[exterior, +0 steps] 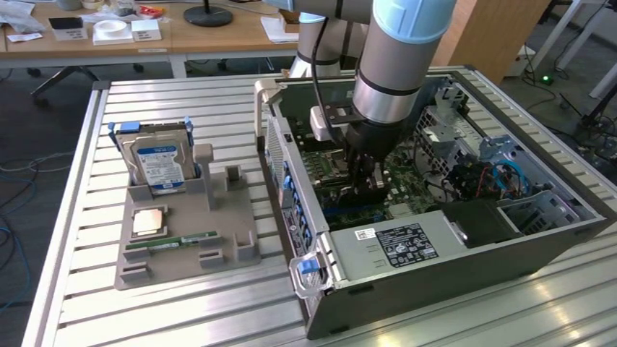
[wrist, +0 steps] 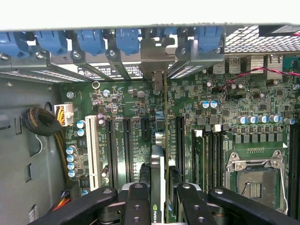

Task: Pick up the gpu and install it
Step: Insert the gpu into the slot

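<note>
the arm reaches down into the open computer case (exterior: 453, 246), which lies on its side on the slatted metal tabletop (exterior: 193, 303) toward the exterior view's right. the claw (exterior: 368, 189) is low inside the case, just above the green motherboard (exterior: 333, 163), and it is clamped on the gpu (wrist: 158, 187), with one black finger on each face of the thin card. in the wrist view the card stands on edge between the fingers (wrist: 137, 206), its green nvidia mark visible near them, and it runs away from the camera over the motherboard's row of long black expansion slots (wrist: 125, 147). its metal end bracket (wrist: 152, 70) stands at the case's rear wall, in line with the blue slot clips (wrist: 89, 40) there. whether the card's lower edge is fully seated in a slot cannot be told. the empty cpu socket (wrist: 253, 176) lies beside the slots. on the exterior view's left, well apart from the case, a grey parts holder (exterior: 183, 231) sits on the tabletop; it carries a blue-labelled hard drive (exterior: 159, 163) standing upright at its far end, a square processor chip (exterior: 147, 221) lying flat, and a slim green memory stick (exterior: 173, 241) near its near edge.
</note>
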Controlling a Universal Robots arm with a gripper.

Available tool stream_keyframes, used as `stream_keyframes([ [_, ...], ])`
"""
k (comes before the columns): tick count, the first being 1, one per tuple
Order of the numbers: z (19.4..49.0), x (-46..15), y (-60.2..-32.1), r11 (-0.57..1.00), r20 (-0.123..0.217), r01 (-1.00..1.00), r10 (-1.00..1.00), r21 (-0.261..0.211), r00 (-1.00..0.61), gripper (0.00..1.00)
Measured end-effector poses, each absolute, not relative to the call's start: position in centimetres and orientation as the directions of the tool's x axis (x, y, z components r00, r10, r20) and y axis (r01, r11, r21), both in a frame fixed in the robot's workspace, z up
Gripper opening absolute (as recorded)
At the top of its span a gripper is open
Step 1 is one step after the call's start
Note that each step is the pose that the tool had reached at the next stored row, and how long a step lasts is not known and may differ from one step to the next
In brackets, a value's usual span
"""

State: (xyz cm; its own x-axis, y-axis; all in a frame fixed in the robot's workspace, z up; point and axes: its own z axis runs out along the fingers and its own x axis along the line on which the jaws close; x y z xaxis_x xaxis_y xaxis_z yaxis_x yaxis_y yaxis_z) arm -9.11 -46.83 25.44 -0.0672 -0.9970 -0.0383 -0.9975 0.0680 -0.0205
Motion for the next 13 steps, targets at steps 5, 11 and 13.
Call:
stream_keyframes([
  [5,25.44,-9.1,-46.8,0.068,-0.037,-0.997,-0.997,-0.021,-0.067,0.27],
  [11,25.44,-9.11,-46.79,0.068,-0.036,-0.997,-0.997,-0.021,-0.067,0.27],
  [13,25.44,-9.1,-46.79,0.068,-0.036,-0.997,-0.997,-0.021,-0.067,0.27],
])
